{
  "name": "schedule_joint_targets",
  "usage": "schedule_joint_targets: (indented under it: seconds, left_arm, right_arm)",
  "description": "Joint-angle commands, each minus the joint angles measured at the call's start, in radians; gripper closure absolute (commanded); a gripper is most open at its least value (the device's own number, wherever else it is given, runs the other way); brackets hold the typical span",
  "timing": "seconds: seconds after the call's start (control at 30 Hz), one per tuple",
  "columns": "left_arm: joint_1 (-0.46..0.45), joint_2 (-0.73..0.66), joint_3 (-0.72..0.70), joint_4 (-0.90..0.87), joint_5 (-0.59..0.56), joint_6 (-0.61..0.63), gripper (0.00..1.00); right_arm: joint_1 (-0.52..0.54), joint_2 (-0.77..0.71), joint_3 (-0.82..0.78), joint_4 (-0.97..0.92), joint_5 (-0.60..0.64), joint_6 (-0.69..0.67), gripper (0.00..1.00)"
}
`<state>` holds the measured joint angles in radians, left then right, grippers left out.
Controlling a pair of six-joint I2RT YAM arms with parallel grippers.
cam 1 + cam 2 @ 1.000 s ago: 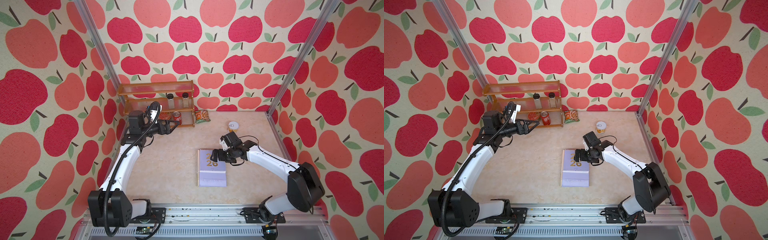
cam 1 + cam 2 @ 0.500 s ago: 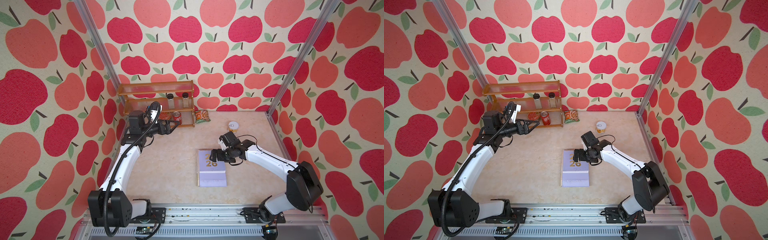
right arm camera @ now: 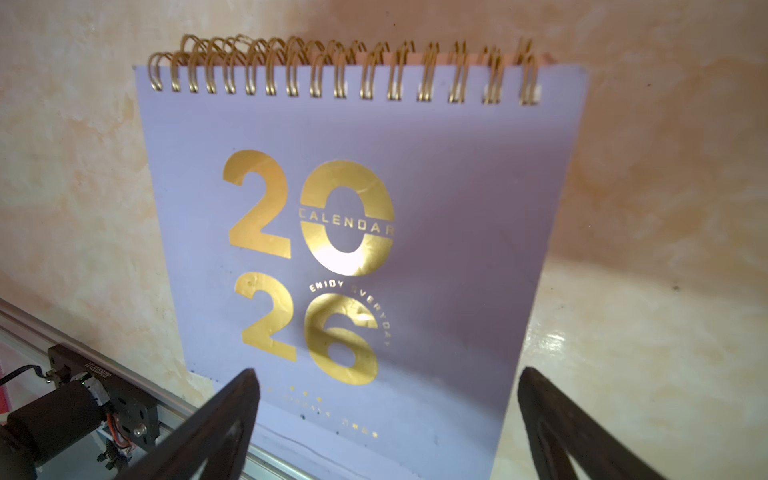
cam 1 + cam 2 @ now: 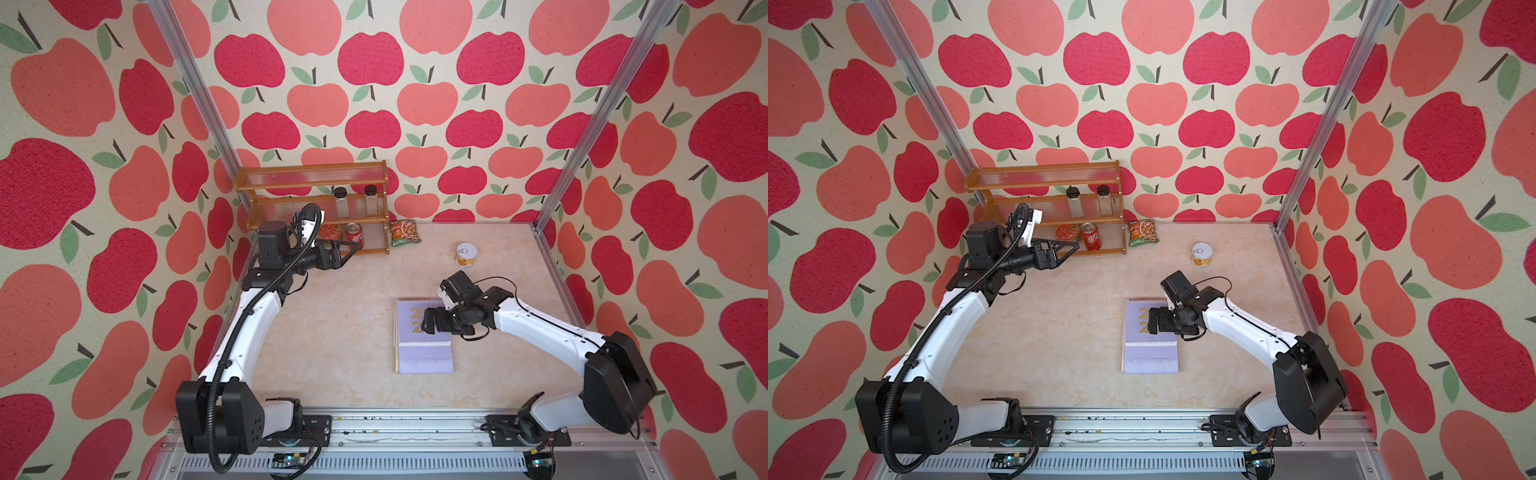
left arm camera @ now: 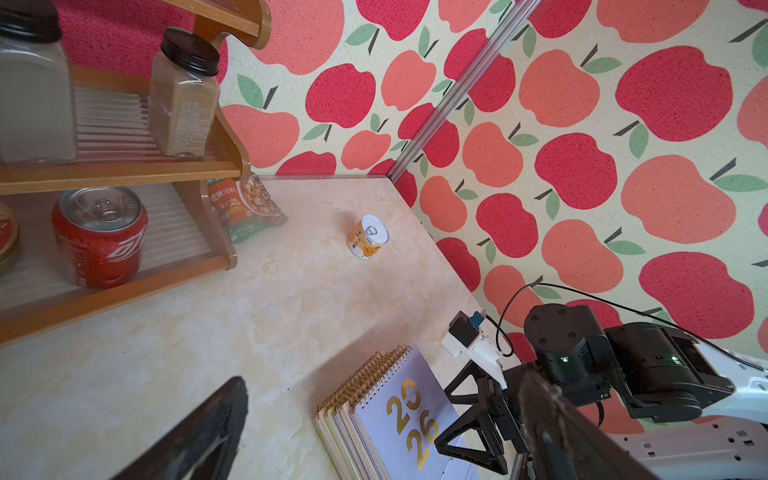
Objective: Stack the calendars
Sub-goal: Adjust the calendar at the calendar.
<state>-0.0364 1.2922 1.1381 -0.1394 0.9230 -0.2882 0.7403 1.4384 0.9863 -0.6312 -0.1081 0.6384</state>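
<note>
The calendars (image 4: 424, 357) lie stacked on the surface (image 4: 332, 332), spirals at the far end. The right gripper (image 4: 429, 323), wide open and empty, hangs over their far half; the left gripper (image 4: 347, 251), likewise open and empty, is well apart.

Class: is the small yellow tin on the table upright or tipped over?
Upright: the yellow tin stands on its base, pull-tab lid facing up.
</note>
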Motion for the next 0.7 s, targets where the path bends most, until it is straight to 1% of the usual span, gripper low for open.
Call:
schedule_joint_targets:
  seconds: [0.0,0.67]
  left_arm:
    - [-0.005,0.006,0.028,-0.009,0.002,0.022,0.01]
    - [-0.010,-0.002,0.028,-0.008,0.000,0.021,0.00]
  right_arm:
    - [0.015,-0.032,-0.004,-0.033,0.022,0.039,0.01]
    - [0.032,-0.029,0.002,-0.013,0.000,0.057,0.01]
